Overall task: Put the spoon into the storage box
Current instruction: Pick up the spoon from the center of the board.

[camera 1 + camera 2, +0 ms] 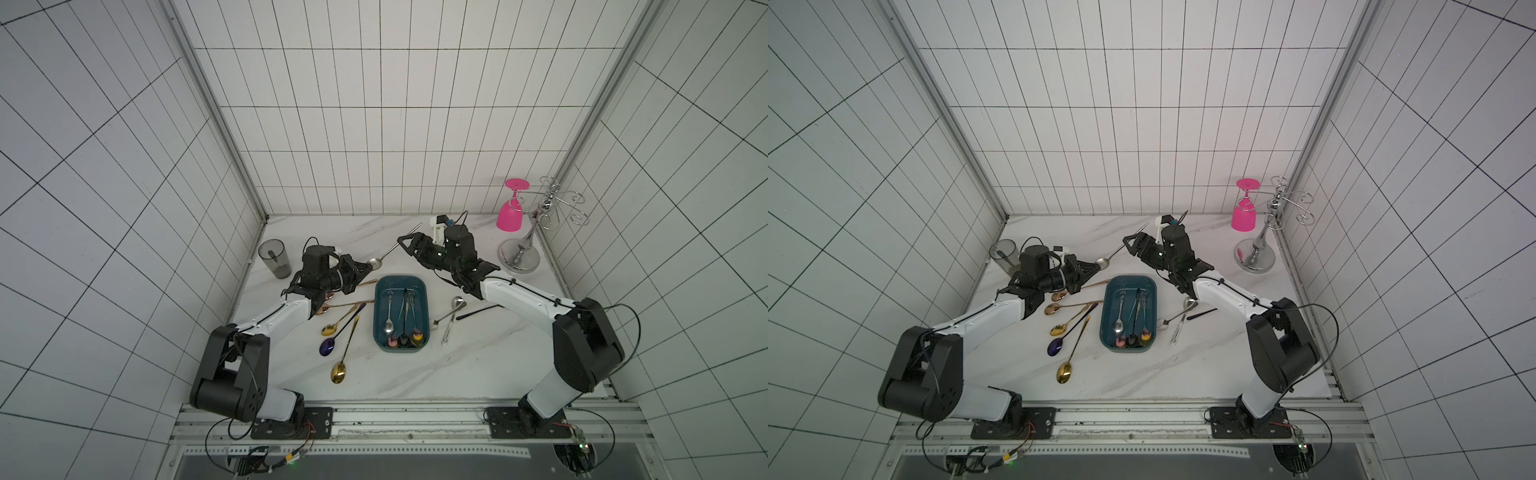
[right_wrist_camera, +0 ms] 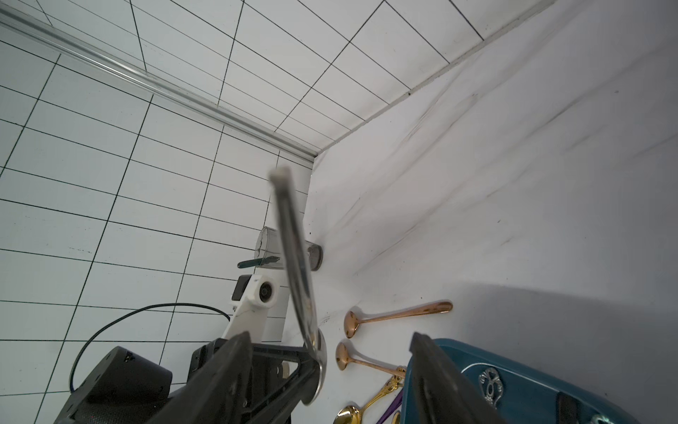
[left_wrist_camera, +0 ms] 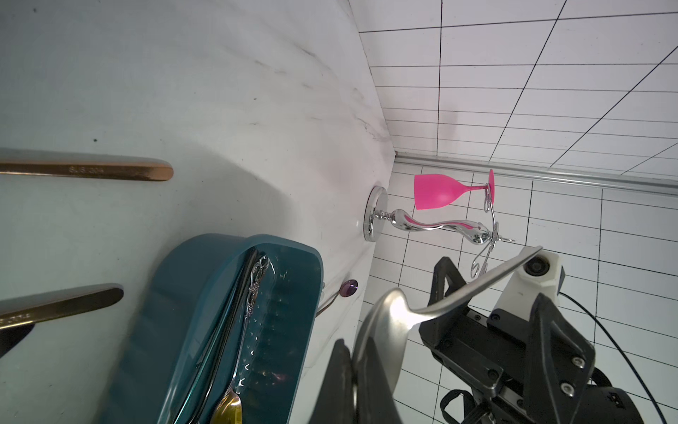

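storage box: mid-table, other spoons inside.
left gripper: clamped on spoon bowl, just behind box.
spoon: off the table, handle slanting back.
right gripper: I see fingers spread either side of handle.

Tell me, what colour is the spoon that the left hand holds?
Silver, plain metal; the spoon shows best in the left wrist view.

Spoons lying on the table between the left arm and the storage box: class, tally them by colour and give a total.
Rose-gold spoons: 2
Gold spoons: 2
Purple spoon: 1
Total: 5
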Controlling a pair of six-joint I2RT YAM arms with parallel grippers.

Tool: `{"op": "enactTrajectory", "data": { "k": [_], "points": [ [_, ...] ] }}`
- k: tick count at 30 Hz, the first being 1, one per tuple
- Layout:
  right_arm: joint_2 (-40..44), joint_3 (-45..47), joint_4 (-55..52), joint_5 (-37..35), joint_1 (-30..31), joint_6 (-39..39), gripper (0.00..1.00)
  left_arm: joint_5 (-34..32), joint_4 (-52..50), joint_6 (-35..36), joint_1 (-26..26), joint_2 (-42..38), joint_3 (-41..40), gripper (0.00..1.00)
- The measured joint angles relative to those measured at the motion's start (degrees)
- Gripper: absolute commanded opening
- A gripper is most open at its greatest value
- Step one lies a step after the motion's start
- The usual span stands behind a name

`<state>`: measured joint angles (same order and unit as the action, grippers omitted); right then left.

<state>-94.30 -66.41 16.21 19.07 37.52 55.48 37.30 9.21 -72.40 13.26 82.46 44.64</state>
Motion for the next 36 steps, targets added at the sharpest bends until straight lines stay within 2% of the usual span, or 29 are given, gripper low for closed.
{"op": "enactTrajectory", "data": {
  "k": [2, 10, 13, 15, 20, 23, 27, 31, 36],
  "points": [
    [-0.4, -0.8, 0.0, 0.3, -0.5, -0.3, 0.61, 0.0, 0.0, 0.0, 0.5, 0.0, 0.0, 0.0],
    [-3.7, -1.9, 1.3, 2.1, -0.6, 0.3, 0.12, 0.2, 0.0, -0.5, 1.8, 0.0, 0.0, 0.0],
    [-4.2, -2.2, 1.9, 2.9, -0.6, 0.7, 0.0, 0.2, -0.4, -0.6, 1.9, 0.3, 0.0, 0.0],
    [-4.2, -2.3, 2.0, 3.1, -0.5, 0.7, 0.0, 0.1, -0.2, -0.6, 2.0, 0.2, 0.0, 0.0],
    [-4.2, -2.3, 1.9, 4.3, -0.8, 0.9, 0.0, 0.1, 0.0, -0.2, 1.6, 0.2, 0.0, 0.41],
    [-4.2, -2.3, 1.9, 6.2, -1.4, 0.9, 0.0, 0.1, -0.3, 1.5, 0.5, -0.1, 0.2, 0.56],
    [-4.2, -2.3, 1.0, 10.2, -2.3, 0.9, 0.0, 0.5, -1.2, 4.6, -2.7, -2.3, 0.3, 0.67],
    [-3.5, -1.4, -0.5, 15.7, -2.7, 0.1, 0.0, 0.9, -2.9, 8.7, -8.0, -4.8, 1.6, 0.79],
    [-1.3, 1.5, -5.6, 22.2, -2.4, -4.1, 0.0, 0.9, -4.4, 13.4, -13.8, -5.9, 2.5, 0.91]
  ]
}}
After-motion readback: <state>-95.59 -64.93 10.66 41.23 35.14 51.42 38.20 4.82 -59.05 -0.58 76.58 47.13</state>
